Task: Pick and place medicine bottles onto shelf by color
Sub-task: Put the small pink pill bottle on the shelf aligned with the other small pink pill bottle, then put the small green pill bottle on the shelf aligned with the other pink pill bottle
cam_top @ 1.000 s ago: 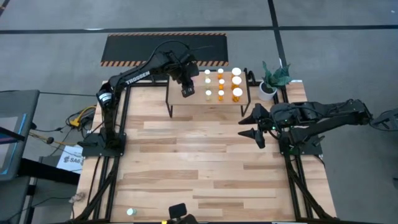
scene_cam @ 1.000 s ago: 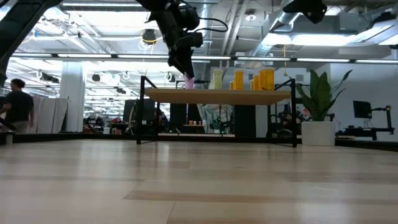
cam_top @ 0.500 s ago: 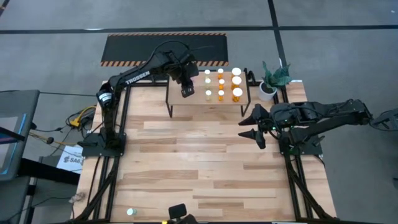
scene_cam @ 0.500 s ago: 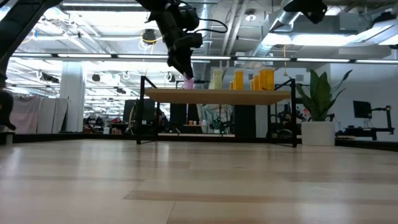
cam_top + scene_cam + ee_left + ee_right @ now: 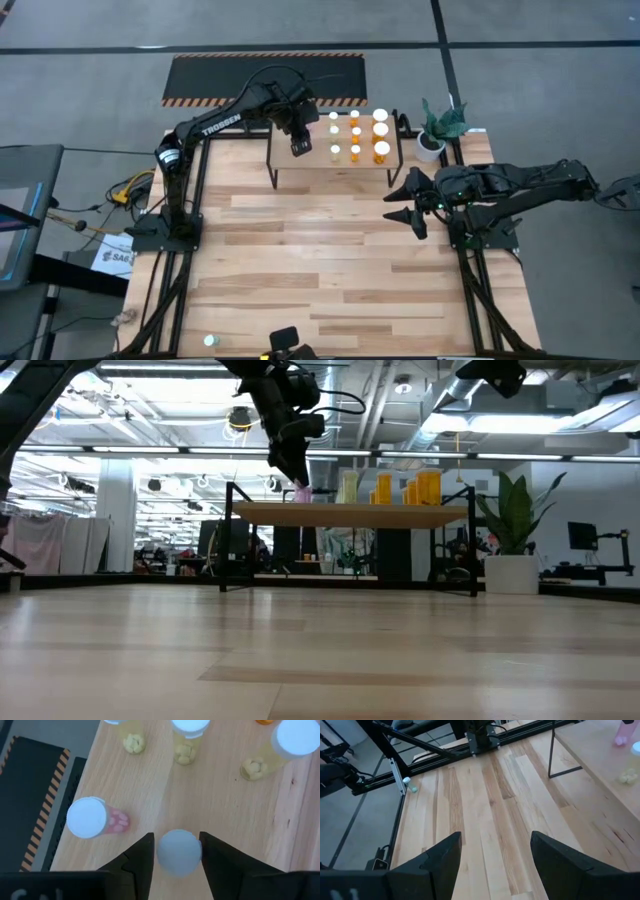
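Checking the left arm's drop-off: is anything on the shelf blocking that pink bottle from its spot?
Nothing visible does. The left end effector has the pink bottle on bare shelf wood, beside another pink bottle, apart from it.

Grey floor (image 5: 560,70), striped black mat (image 5: 264,78) — bright ceiling lights (image 5: 180,420)

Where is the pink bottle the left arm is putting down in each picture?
High view: hidden under the left gripper at the shelf's left end.
Low view: pink bottle on the shelf top, below that gripper.
Left wrist view: its white cap shows between the fingers.
Right wrist view: not clear; a pink body shows at the far corner.
Shared landmark: the shelf.
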Action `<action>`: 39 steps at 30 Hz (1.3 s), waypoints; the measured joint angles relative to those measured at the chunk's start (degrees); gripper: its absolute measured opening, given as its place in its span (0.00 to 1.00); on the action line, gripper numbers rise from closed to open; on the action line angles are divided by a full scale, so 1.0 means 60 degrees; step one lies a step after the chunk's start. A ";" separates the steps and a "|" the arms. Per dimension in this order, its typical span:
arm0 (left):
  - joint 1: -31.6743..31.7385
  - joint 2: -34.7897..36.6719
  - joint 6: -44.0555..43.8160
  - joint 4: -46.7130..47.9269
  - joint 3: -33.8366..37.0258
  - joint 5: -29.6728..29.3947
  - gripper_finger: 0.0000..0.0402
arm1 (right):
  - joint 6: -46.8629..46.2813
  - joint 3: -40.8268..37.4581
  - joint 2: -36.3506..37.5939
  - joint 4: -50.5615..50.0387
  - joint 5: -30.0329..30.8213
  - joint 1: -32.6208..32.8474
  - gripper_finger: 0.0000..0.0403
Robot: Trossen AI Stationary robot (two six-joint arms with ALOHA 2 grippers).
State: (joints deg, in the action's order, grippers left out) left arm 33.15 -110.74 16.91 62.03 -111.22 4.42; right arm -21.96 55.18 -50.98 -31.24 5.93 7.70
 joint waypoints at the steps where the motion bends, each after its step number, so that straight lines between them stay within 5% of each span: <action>1: 0.0000 0.0000 0.0000 -0.0003 0.0000 -0.0003 0.37 | -0.0001 0.0000 0.0000 0.0000 0.0000 0.0000 0.65; 18: -0.0022 0.0015 0.0283 0.0188 -0.0558 0.0047 0.38 | -0.0011 0.0000 0.0000 0.0000 -0.0252 0.0004 0.65; 27: -0.0301 0.0070 -0.0295 0.2391 -0.2335 0.1941 0.38 | -0.0007 0.0000 0.0000 -0.0001 -0.0262 0.0125 0.65; 32: -0.1151 0.0445 -0.0892 0.4751 -0.2446 0.2959 0.36 | -0.0007 0.0000 0.0001 -0.0004 -0.0270 0.0595 0.65; 39: -0.3810 0.2048 -0.2691 0.4464 -0.0304 0.3060 0.32 | 0.0120 0.0000 0.0001 -0.0003 -0.0087 0.1854 0.65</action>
State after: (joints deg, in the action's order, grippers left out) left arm 10.29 -98.45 0.76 88.82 -113.04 22.78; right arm -21.23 55.18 -50.98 -31.26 5.41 18.83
